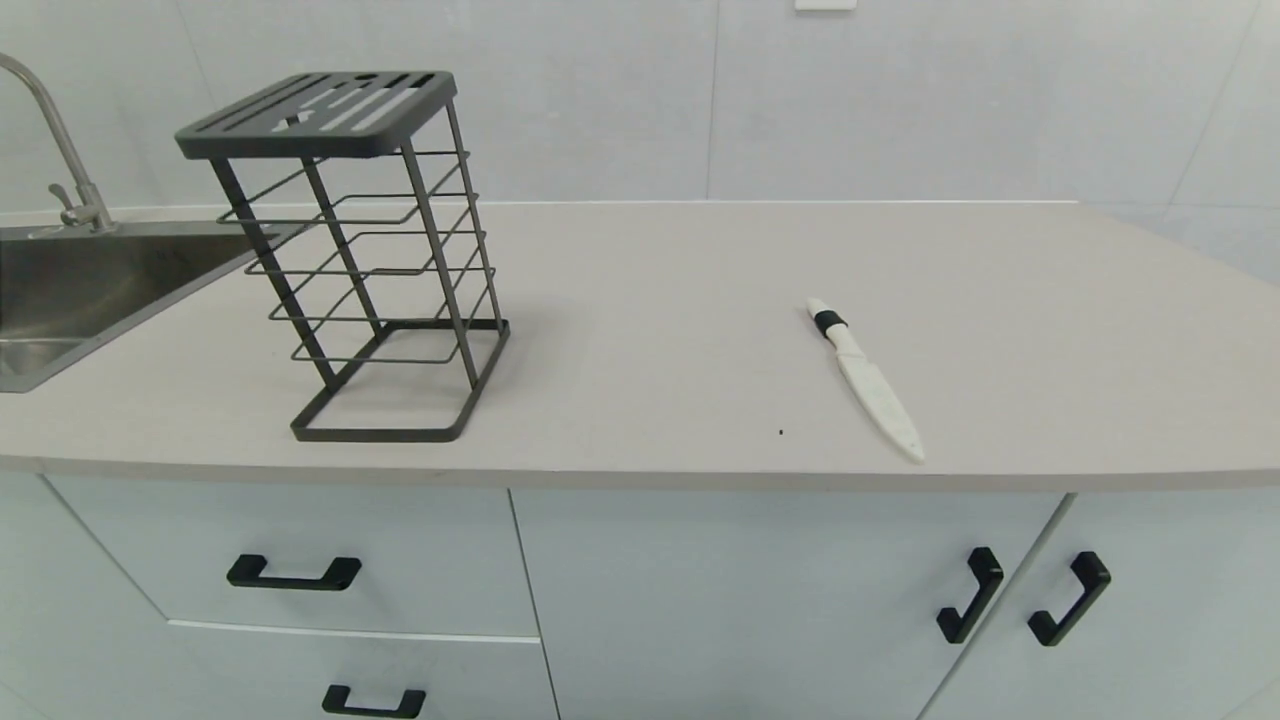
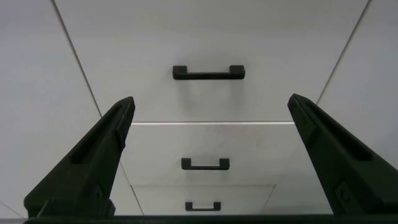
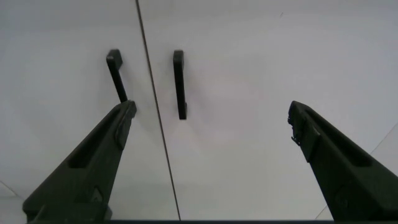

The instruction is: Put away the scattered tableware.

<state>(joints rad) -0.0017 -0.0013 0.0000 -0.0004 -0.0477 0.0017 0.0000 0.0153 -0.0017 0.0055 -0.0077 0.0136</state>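
White knife point(image 1: 862, 378) lay flat on the counter point(image 1: 650, 260), right of centre, well apart from the black wire rack point(image 1: 355, 250) standing at the left by the sink point(image 1: 60, 290); long axis diagonal, handle end farther back, blade tip toward the front edge. Left gripper point(image 2: 211, 102) and right gripper point(image 3: 211, 107) both gaped wide, holding nothing, facing drawer fronts point(image 2: 205, 99) and cabinet doors point(image 3: 249, 137) below the countertop (though the knife sat below both); right arm judged nearer.

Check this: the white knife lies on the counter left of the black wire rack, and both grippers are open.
Wrong side. The head view shows the white knife on the counter right of the black wire rack, not left. The left gripper and right gripper are open.
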